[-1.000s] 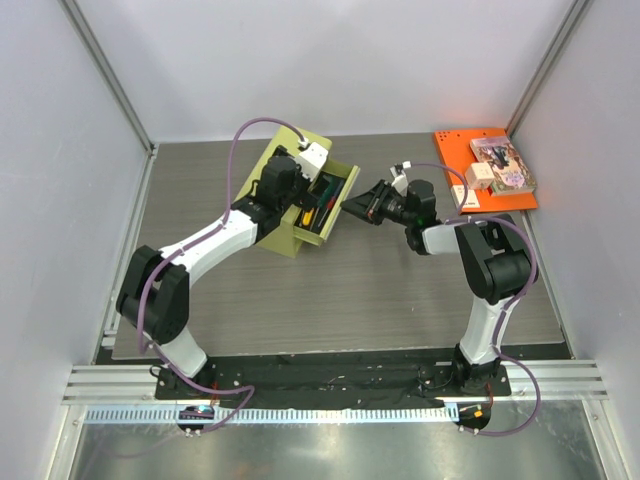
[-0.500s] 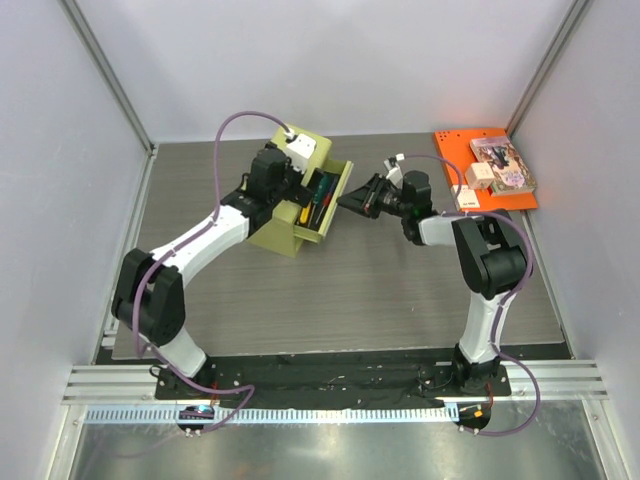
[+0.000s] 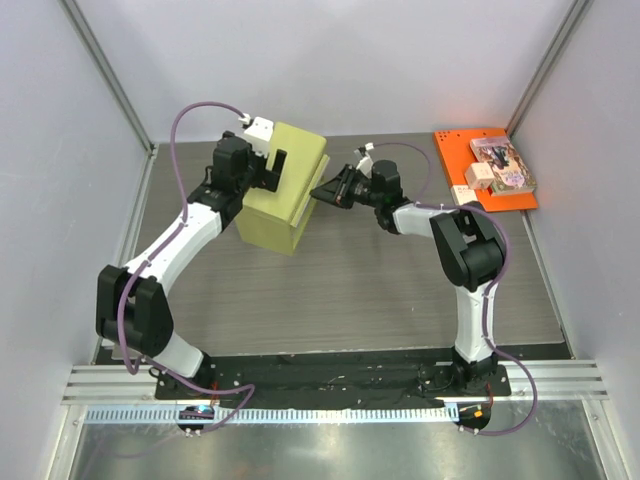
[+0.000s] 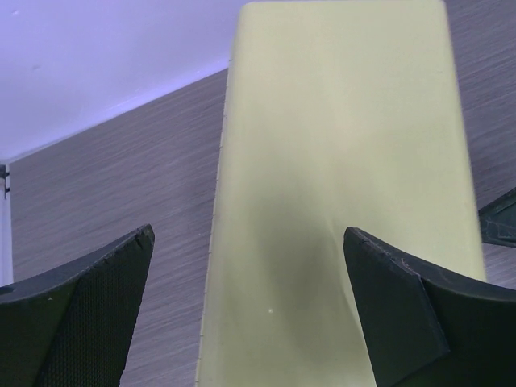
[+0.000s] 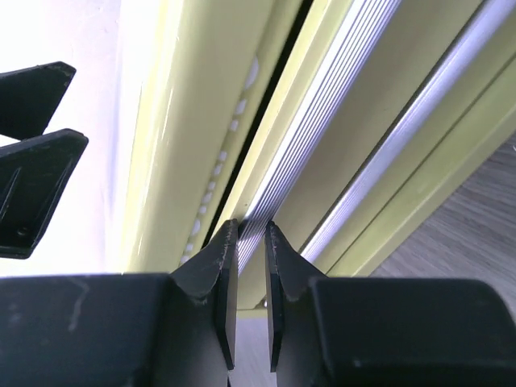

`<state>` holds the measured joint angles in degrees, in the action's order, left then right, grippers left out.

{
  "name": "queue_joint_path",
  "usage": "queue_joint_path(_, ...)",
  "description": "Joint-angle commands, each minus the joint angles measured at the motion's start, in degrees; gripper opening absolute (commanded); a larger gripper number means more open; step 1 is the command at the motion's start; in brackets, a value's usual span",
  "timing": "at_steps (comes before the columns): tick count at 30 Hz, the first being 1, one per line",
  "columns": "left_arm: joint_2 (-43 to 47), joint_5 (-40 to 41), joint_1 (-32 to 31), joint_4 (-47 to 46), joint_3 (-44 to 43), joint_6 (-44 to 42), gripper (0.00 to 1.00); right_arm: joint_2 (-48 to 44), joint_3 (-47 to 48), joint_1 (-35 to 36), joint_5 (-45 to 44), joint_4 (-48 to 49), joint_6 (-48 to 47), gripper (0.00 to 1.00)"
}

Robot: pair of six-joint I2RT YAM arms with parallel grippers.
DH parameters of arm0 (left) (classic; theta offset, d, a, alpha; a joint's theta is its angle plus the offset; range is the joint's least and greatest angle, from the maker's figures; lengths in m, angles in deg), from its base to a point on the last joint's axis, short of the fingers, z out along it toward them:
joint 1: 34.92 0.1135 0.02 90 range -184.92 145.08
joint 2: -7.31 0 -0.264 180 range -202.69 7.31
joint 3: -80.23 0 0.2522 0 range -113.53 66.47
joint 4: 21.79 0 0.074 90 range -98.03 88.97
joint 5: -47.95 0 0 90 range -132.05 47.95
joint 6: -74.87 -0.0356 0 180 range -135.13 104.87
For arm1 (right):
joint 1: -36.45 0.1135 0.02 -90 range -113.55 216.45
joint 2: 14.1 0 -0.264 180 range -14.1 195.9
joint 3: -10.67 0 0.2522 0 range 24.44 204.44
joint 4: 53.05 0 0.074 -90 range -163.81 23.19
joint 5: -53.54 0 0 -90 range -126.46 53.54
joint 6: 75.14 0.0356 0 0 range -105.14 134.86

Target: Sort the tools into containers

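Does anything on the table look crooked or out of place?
Yes: the yellow-green box sits askew to the edges of the table, with the shut right gripper at its side. Nothing looks spilled or damaged.

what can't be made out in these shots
- tools: none show in any view; the walls of the yellow-green box hide its inside.
- left fingers: left wrist view, cut off by the bottom edge; contact with the box unclear.
- right fingers: right wrist view, too close to tell which part they meet.
- packets on the orange board: top view, too small to read.
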<state>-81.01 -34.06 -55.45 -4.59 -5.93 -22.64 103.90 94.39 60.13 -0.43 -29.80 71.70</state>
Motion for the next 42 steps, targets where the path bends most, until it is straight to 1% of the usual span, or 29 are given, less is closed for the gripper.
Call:
queue_joint_path(1,1.0,-2.0,2.9,-0.5,0.6,1.8,1.0,2.6,3.3,4.4,3.3,-4.4,-5.4,0.01)
queue_joint_path(5,1.7,-4.9,3.7,-0.9,1.8,2.2,1.0,5.1,7.9,5.5,4.1,-8.8,-8.1,0.03)
queue_joint_path(7,2.2,-6.2,3.8,-0.5,1.9,2.5,1.0,6.4,9.0,5.6,4.5,-9.2,-9.1,0.12)
queue_joint_path(8,2.4,-6.6,3.8,-0.4,1.9,2.6,1.0,6.5,10.0,5.7,5.1,-10.4,-9.9,0.23)
queue_joint_path(10,3.4,-7.2,4.0,0.5,2.0,2.6,1.0,5.7,10.3,5.5,5.4,-12.9,-13.5,0.4)
queue_joint_path(11,4.0,-7.4,4.1,0.8,2.1,2.4,1.0,4.6,9.7,5.5,5.3,-15.6,-15.1,0.56)
queue_joint_path(13,6.0,-7.7,4.4,1.6,2.8,2.1,1.0,0.5,6.6,4.8,4.9,-20.2,-20.2,0.7)
queue_joint_path(14,6.7,-7.6,4.5,1.8,3.1,1.7,1.0,-1.0,5.6,4.6,4.4,-22.2,-22.2,0.91)
queue_joint_path(15,7.4,-7.7,4.5,2.4,3.6,1.4,1.0,-2.5,4.5,4.2,3.4,-24.4,-24.1,0.98)
queue_joint_path(16,8.5,-7.7,4.5,3.7,3.8,1.0,1.0,-5.6,3.0,3.7,2.5,-29.6,-26.0,1.0)
queue_joint_path(17,9.0,-7.7,4.5,4.4,4.1,0.7,1.0,-7.1,2.3,2.4,1.8,-32.2,-30.2,1.0)
queue_joint_path(18,9.6,-7.6,4.5,4.8,4.4,0.4,1.0,-8.6,1.7,1.6,0.2,-34.6,-31.8,1.0)
queue_joint_path(19,10.6,-7.7,4.8,6.0,4.6,0.2,1.0,-11.5,0.7,0.9,-0.9,-40.2,-34.1,1.0)
queue_joint_path(22,12.7,-7.6,5.5,7.3,6.0,0.6,1.0,-16.8,-1.0,-2.6,-5.4,-48.7,-40.7,1.0)
queue_joint_path(24,15.4,-7.6,7.8,8.4,7.1,2.0,1.0,-23.7,-2.1,-4.9,-8.8,-51.6,-45.3,1.0)
queue_joint_path(25,16.8,-9.6,9.1,8.8,7.4,2.2,1.0,-26.5,-3.1,-5.5,-11.7,-54.0,-46.5,1.0)
queue_joint_path(26,19.0,-10.5,11.5,8.9,8.2,2.4,1.0,-29.1,-3.5,-5.7,-18.9,-55.0,-48.4,1.0)
queue_joint_path(27,20.4,-11.1,13.2,9.0,8.8,2.8,1.0,-34.4,-3.9,-5.8,-23.2,-55.9,-51.8,1.0)
queue_joint_path(28,21.8,-11.9,14.6,9.0,9.2,3.1,1.0,-37.2,-5.0,-5.8,-27.0,-56.4,-54.2,1.0)
queue_joint_path(29,24.1,-12.7,17.6,9.2,9.8,3.3,1.0,-39.8,-5.7,-5.9,-34.6,-56.5,-56.2,1.0)
queue_joint_path(30,25.2,-15.1,19.1,9.8,9.9,3.6,1.0,-45.5,-6.5,-6.0,-38.8,-56.4,-58.6,1.0)
queue_joint_path(31,26.2,-15.5,20.3,10.4,9.8,3.7,1.0,-48.0,-8.3,-6.0,-42.0,-54.6,-62.9,1.0)
queue_joint_path(32,27.0,-15.8,24.0,10.6,9.2,4.2,1.0,-50.8,-9.5,-6.3,-50.0,-53.0,-64.1,1.0)
queue_joint_path(33,28.5,-16.7,25.5,10.8,8.9,4.6,1.0,-53.1,-10.6,-6.6,-52.4,-51.2,-66.2,1.0)
queue_joint_path(34,29.4,-17.5,27.2,10.5,8.7,5.6,1.0,-58.0,-12.8,-7.3,-55.3,-47.6,-68.0,1.0)
queue_joint_path(35,30.1,-17.8,29.8,10.4,8.6,5.8,1.0,-60.0,-13.9,-7.6,-57.5,-45.6,-71.3,1.0)
queue_joint_path(36,31.2,-17.7,30.5,10.4,8.5,6.0,1.0,-61.6,-14.7,-7.8,-61.7,-43.6,-73.0,1.0)
queue_joint_path(39,32.2,-17.7,32.8,10.5,9.4,6.8,1.0,-63.9,-15.7,-8.6,-68.0,-38.8,-77.1,1.0)
queue_joint_path(42,33.5,-17.7,34.2,8.3,13.1,6.8,1.0,-66.1,-18.8,-10.3,-70.0,-31.4,-79.9,1.0)
